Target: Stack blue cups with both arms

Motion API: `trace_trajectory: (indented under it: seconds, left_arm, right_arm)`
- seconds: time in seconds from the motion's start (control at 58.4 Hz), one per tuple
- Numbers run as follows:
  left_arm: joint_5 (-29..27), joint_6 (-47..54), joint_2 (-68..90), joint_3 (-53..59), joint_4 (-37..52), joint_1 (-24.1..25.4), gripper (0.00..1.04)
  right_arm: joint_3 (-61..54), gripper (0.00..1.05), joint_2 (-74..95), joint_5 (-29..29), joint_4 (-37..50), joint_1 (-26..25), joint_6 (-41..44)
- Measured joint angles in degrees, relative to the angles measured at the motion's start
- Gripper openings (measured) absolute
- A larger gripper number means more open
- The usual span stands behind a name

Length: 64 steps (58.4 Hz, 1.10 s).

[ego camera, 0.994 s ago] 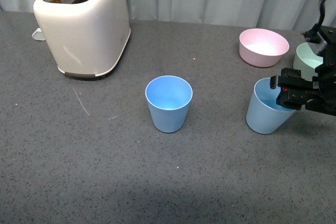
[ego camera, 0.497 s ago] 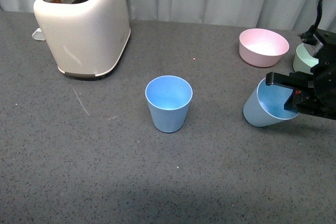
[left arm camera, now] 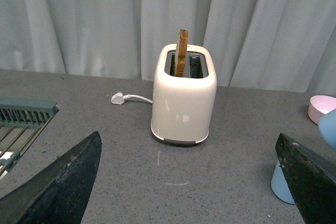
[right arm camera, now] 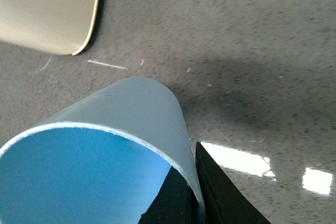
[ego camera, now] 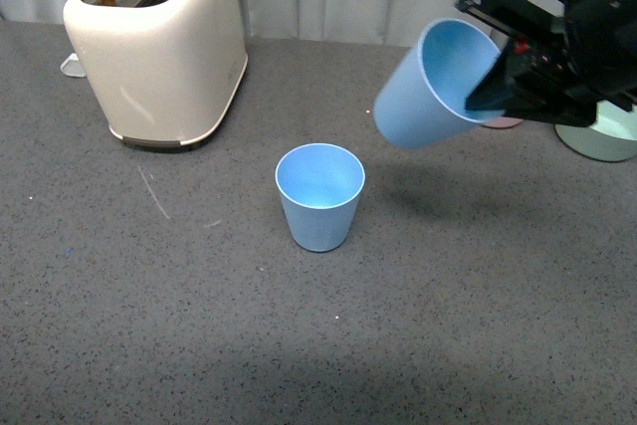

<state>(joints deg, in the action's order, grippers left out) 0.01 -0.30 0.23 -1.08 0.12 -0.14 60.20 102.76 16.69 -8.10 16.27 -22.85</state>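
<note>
Lifted clear of the bench [ego camera: 149, 325] within the last second: held cup [ego camera: 428, 97], earlier standing at the far right beside the bowls, then tipped and barely raised, now high in the air and carried left. Tilted well over, mouth facing right, base pointing left and down. Shadow on the bench just right of the standing cup [ego camera: 319, 196].

Pinched at the rim by the right tool [ego camera: 495, 47], one finger inside the mouth and one outside, pressed onto the wall. Same pinch plain in the right wrist view, with a dark finger [right arm camera: 210, 192] against the pale rim.

Upright and unmoved at the middle of the bench: standing cup, mouth open and empty. Not yet under the held cup, which hangs up and to the right of it. Hard to say from the front view how much farther back, possibly a fair way.

Spread wide and empty in the left wrist view: left tool [left arm camera: 187, 145], facing the toaster [left arm camera: 184, 98], out of the front view altogether. Off to the right, green bowl [ego camera: 609, 138], and pink bowl [left arm camera: 321, 107] mostly hidden behind the held cup in the front view.

For the task: pick-up done, carry under way. Left to do, by this reading: more travel left, righting the held cup to upright, then lining up base over mouth before lowering.
</note>
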Motion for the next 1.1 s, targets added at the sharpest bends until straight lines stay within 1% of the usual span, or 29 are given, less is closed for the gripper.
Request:
trace_trajectory:
  seconds: [0.069,0.223,0.514,0.565,0.617,0.651,0.702,0.839,0.891,0.925,0.942,1.028,1.045,1.062,1.079,1.096]
  left_arm:
    - [0.0,0.0,0.0,0.0,0.0,0.0,0.98]
    - [0.0,0.0,0.0,0.0,0.0,0.0,0.98]
    - [0.0,0.02,0.0,0.0,0.0,0.0,0.98]
    - [0.0,0.02,0.0,0.0,0.0,0.0,0.98]
    - [0.0,0.0,0.0,0.0,0.0,0.0,0.98]
    - [0.0,0.0,0.0,0.0,0.0,0.0,0.98]
    - [0.0,0.0,0.0,0.0,0.0,0.0,0.98]
    - [-0.02,0.0,0.0,0.0,0.0,0.0,0.98]
    - [-0.02,0.0,0.0,0.0,0.0,0.0,0.98]
    - [0.0,0.02,0.0,0.0,0.0,0.0,0.98]
    - [0.0,0.0,0.0,0.0,0.0,0.0,0.98]
    - [0.0,0.0,0.0,0.0,0.0,0.0,0.98]
    - [0.0,0.0,0.0,0.0,0.0,0.0,0.98]
    - [0.0,0.0,0.0,0.0,0.0,0.0,0.98]
    - [0.0,0.02,0.0,0.0,0.0,0.0,0.98]
    - [-0.02,0.0,0.0,0.0,0.0,0.0,0.98]
  right_arm:
    - [1.27,0.01,0.92,0.02,-0.7,3.15,-1.57]
    - [2.29,0.01,2.64,-1.2,-1.75,6.25,-3.74]
    - [2.34,0.02,4.09,-2.67,-1.84,7.41,-4.31]
    - [2.34,0.08,4.22,-2.58,-1.84,7.41,-4.35]
    - [2.34,0.17,4.26,-2.38,-1.79,7.45,-4.33]
    - [2.32,0.21,4.26,-2.19,-1.62,7.48,-4.31]
    - [2.29,0.3,4.26,-2.12,-0.37,7.5,-4.02]
    - [1.16,0.51,3.37,-5.42,4.55,7.52,-2.19]
    - [0.68,0.62,2.82,-6.12,5.86,7.52,-1.42]
    - [0.63,0.69,2.54,-6.12,6.03,7.52,-1.14]
    - [0.61,0.7,2.49,-6.12,6.03,7.52,-1.07]
    - [0.52,0.88,2.34,-6.12,6.03,7.52,-0.81]
    - [-0.02,0.9,2.38,-7.91,7.52,7.72,-0.04]
    - [-0.81,0.89,2.54,-8.68,9.99,7.93,0.28]
    - [-3.13,0.86,2.62,-14.49,16.28,8.15,2.82]
    - [-4.35,0.85,2.62,-16.92,19.63,8.2,3.87]
